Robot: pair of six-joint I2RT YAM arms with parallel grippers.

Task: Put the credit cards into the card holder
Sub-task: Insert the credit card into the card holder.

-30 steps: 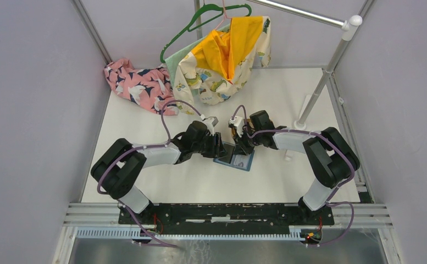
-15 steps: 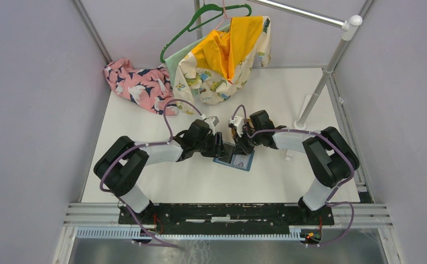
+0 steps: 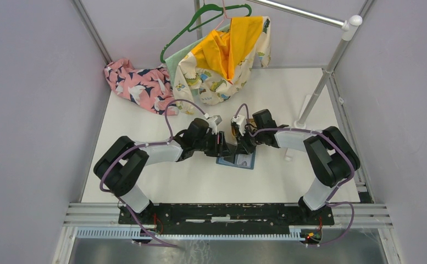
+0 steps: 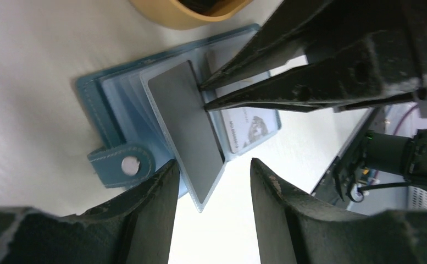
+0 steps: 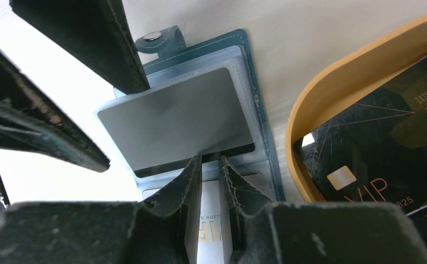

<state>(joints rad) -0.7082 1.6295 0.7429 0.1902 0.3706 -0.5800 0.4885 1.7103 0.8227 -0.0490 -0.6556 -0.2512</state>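
The teal card holder [image 3: 237,160] lies open on the white table, its snap tab [image 4: 124,163] toward my left gripper. A grey card [image 4: 184,124] sits most of the way into a clear sleeve [image 5: 175,129]. A pale card [image 5: 211,220] lies in the sleeve beneath. My right gripper [image 5: 210,163] is almost shut and empty, with its fingertips [image 4: 203,98] against the grey card's exposed edge. My left gripper [image 4: 211,165] is open and empty, its jaws straddling the sleeve's free end just above the table. A dark VIP card [image 5: 376,143] lies in the tan tray [image 5: 304,110].
The tan tray's rim [image 4: 172,14] sits right behind the holder. Pink patterned cloth [image 3: 134,82] and hung yellow clothes [image 3: 222,55] are at the back. A white rack pole [image 3: 323,82] stands at the right, its base [image 3: 300,124] near my right arm.
My left gripper has moved only slightly, still at the holder. The right gripper has shifted slightly. The holder has turned a little and sits squarer.
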